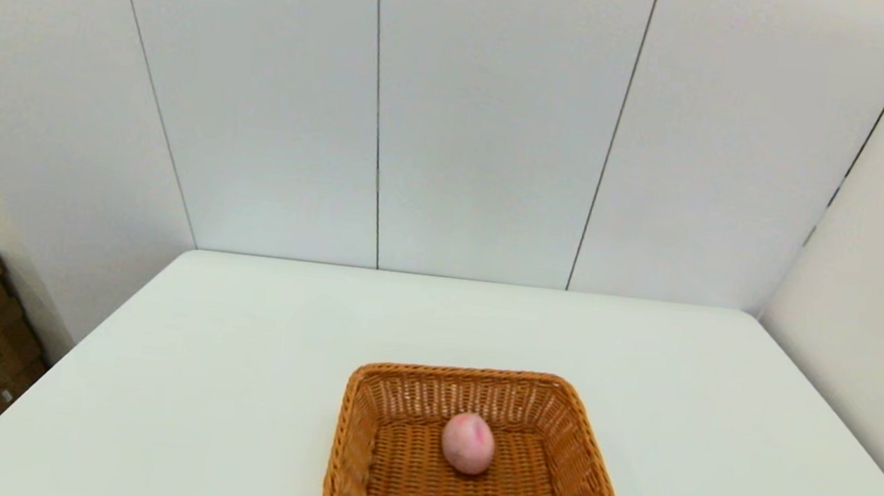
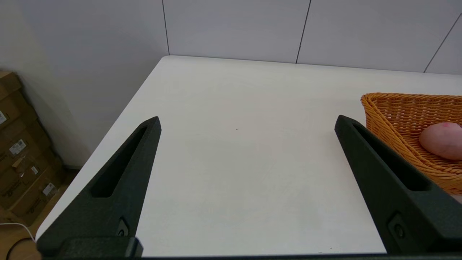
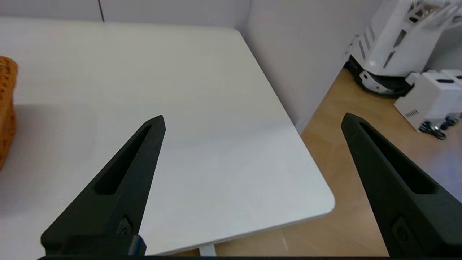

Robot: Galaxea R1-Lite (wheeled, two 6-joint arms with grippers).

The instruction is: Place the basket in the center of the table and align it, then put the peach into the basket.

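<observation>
I'm holding my left gripper [image 2: 247,122] at 9 o'clock and my right gripper [image 3: 252,121] at 3 o'clock, both spread wide.

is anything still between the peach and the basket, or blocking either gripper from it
Nothing visible does. The peach already lies inside the basket, near the middle of its floor. Only bare table lies between the open left gripper and the basket's side. The open right gripper hangs over the table's right corner.
</observation>
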